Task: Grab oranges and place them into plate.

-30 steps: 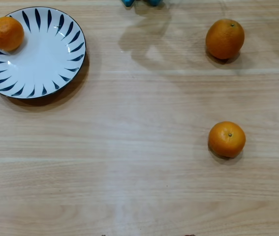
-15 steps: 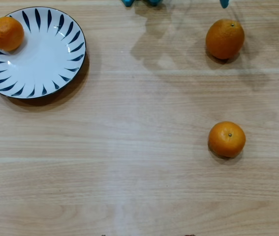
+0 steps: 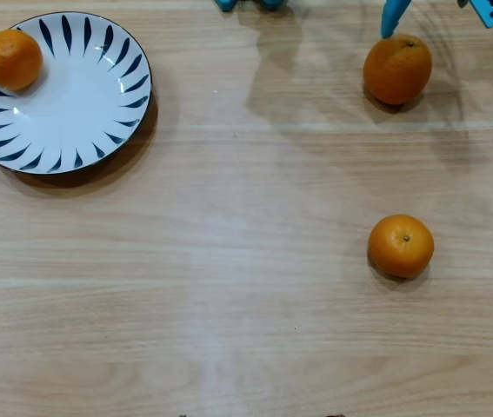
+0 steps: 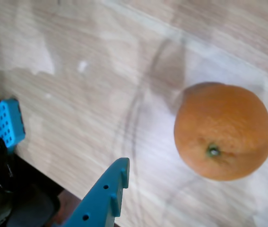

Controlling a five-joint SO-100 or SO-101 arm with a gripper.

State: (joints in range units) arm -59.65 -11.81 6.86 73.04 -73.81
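Note:
Three oranges show in the overhead view. One orange (image 3: 11,59) lies on the left rim of the white plate with dark blue strokes (image 3: 89,95) at the top left. A larger orange (image 3: 397,69) sits on the table at the top right, and a smaller orange (image 3: 401,246) sits below it. My blue gripper (image 3: 442,19) is open and empty at the top edge. One of its fingers (image 3: 393,19) hovers just above the larger orange's upper left. In the wrist view that orange (image 4: 223,137) lies to the right of one blue finger (image 4: 106,189).
The light wooden table (image 3: 246,287) fills the overhead view. Blue arm parts (image 3: 226,3) poke in at the top edge. In the wrist view the table's edge runs along the lower left, with a blue perforated part (image 4: 8,123) and dark hardware beyond it.

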